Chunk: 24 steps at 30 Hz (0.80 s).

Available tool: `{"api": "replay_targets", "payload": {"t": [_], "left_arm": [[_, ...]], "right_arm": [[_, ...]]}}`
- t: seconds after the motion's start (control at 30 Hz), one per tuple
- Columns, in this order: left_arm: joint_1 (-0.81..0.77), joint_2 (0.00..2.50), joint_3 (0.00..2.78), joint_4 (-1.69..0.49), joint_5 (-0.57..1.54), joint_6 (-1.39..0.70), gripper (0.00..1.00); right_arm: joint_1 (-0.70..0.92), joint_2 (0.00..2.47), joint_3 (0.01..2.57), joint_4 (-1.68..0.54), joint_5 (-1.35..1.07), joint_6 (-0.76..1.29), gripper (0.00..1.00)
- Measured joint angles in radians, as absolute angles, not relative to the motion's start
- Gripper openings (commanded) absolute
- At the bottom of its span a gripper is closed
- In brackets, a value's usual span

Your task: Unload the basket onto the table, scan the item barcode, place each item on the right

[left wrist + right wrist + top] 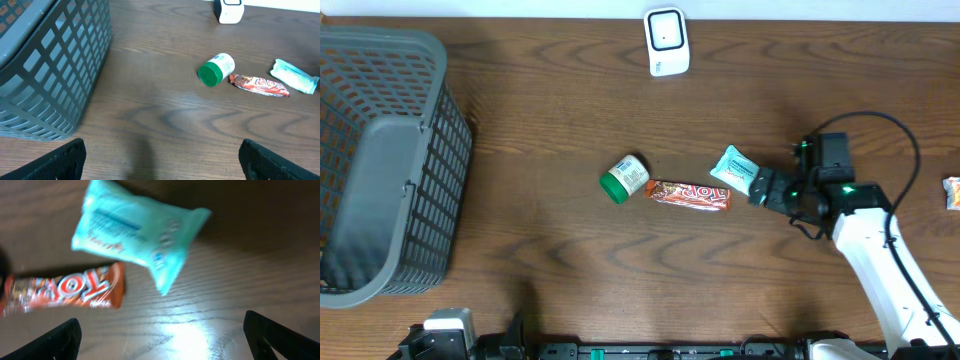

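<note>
White right arm (868, 236) with small green lights, a looping black cable (917, 155), and a black right gripper (755, 190).

Right pincer (161, 341) spread wide; left pincer (165, 164) likewise.

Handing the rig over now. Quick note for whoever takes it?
Left gripper: open, empty, back from the items.
Right gripper: open, empty, just short of the teal packet, which lies on the table.
Candy bar and green-capped bottle lie left of the packet; scanner at the far edge; basket far left.
Done: can't tell; nothing is at the scanner.
Left: grasp an item, show its barcode to the scanner.
</note>
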<state>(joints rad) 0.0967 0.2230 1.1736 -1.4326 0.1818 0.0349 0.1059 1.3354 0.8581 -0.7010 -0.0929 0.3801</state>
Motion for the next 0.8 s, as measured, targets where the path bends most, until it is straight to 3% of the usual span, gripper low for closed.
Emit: {"api": "replay_targets", "payload": {"t": [0.23, 0.67, 0.8], "left_arm": [[0.097, 0.223, 1.174, -1.433, 0.182, 0.035, 0.98], [0.097, 0.223, 1.174, -1.433, 0.182, 0.035, 0.98], [0.097, 0.223, 1.174, -1.433, 0.182, 0.035, 0.98]], "right_arm": [[0.153, 1.346, 0.923, -0.762, -0.083, 0.292, 0.99], [-0.043, 1.425, 0.937, -0.811, -0.375, 0.539, 0.99], [-0.047, 1.481, 0.9, -0.726, -0.426, 0.582, 0.99]]}}
